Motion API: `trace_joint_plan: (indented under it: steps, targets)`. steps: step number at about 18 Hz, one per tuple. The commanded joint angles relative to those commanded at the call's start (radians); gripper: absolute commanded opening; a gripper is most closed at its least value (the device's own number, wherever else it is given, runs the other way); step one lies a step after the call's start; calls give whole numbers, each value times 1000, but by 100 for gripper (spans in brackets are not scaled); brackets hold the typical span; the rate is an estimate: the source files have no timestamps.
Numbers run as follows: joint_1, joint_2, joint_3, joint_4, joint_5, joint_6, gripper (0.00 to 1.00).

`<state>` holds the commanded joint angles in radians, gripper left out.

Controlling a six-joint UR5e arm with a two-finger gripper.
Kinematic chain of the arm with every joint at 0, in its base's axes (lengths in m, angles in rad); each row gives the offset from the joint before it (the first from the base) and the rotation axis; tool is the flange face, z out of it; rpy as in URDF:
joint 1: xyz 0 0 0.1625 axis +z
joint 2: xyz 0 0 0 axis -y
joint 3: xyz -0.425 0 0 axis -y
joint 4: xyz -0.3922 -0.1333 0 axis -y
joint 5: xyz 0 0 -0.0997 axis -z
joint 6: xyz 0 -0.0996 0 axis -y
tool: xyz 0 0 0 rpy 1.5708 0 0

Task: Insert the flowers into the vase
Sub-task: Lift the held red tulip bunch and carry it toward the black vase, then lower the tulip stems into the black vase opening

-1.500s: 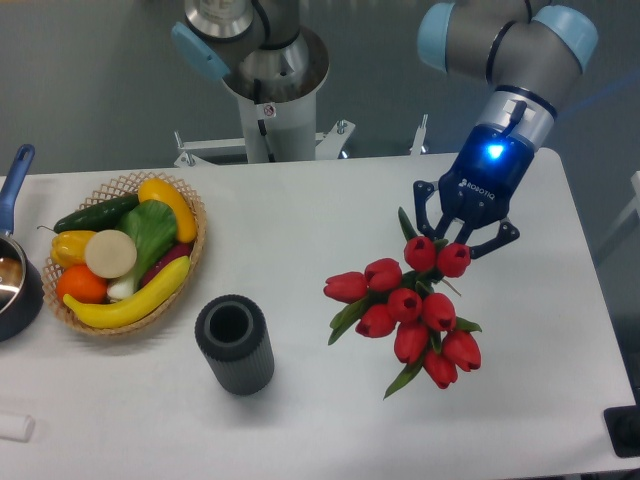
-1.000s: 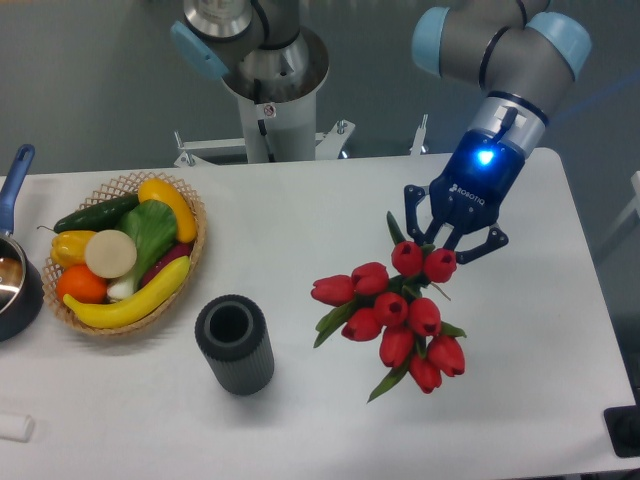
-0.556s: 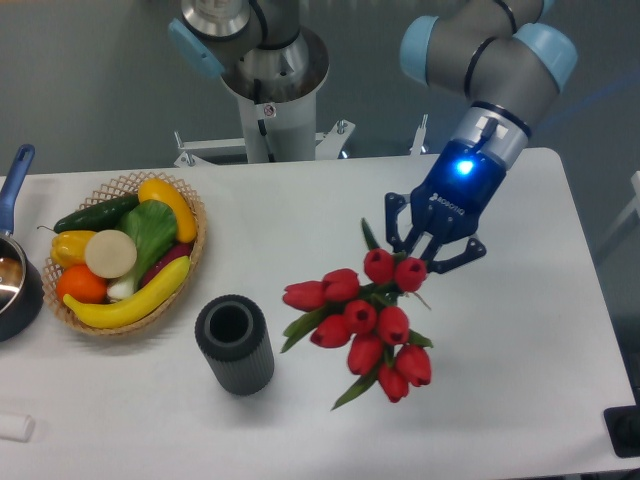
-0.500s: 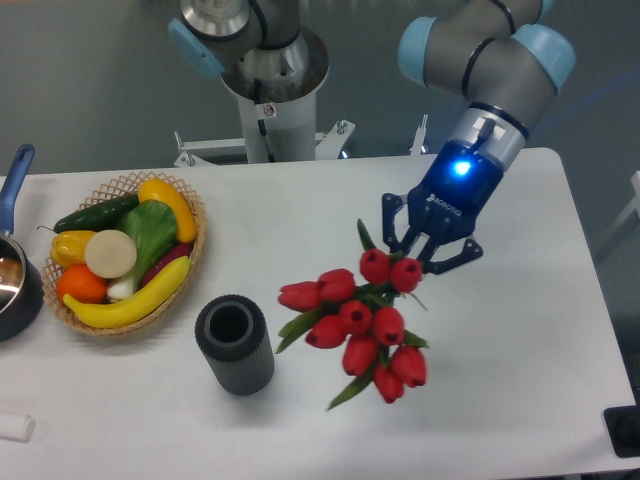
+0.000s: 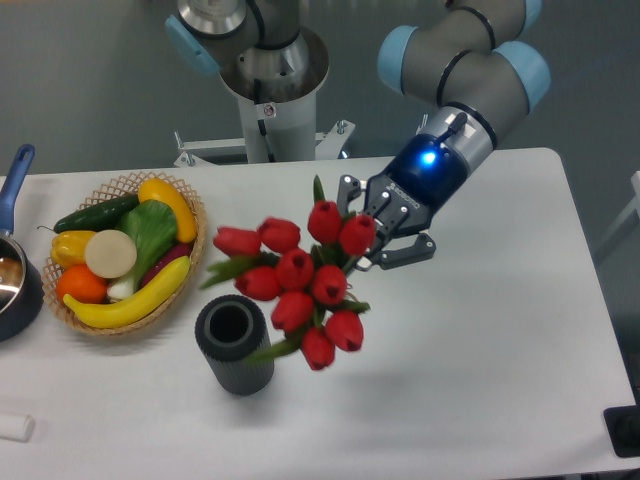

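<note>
Above the table, the hand [image 5: 372, 232] clamps the flowers [image 5: 296, 283], heads pointing toward the vase [image 5: 234, 344].

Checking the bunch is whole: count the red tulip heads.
10 visible on the flowers, held above the table: two nearest the gripper, two at upper left, three mid-bunch, three lowest, beside the vase. More may be hidden.

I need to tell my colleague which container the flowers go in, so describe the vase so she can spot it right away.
On the white table, look just right of the wicker basket of fruit and vegetables, near the front edge. The vase is the dark grey ribbed cylinder with an open round mouth, unlike the blue-handled pot at far left.
</note>
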<state>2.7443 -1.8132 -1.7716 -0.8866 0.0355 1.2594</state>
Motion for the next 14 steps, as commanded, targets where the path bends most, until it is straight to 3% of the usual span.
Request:
trace_joint_plan:
  steps: [8, 14]
  targets:
    - [-11, 38, -89, 20, -163, 9, 22]
    - [-64, 14, -78, 20, -195, 78, 22]
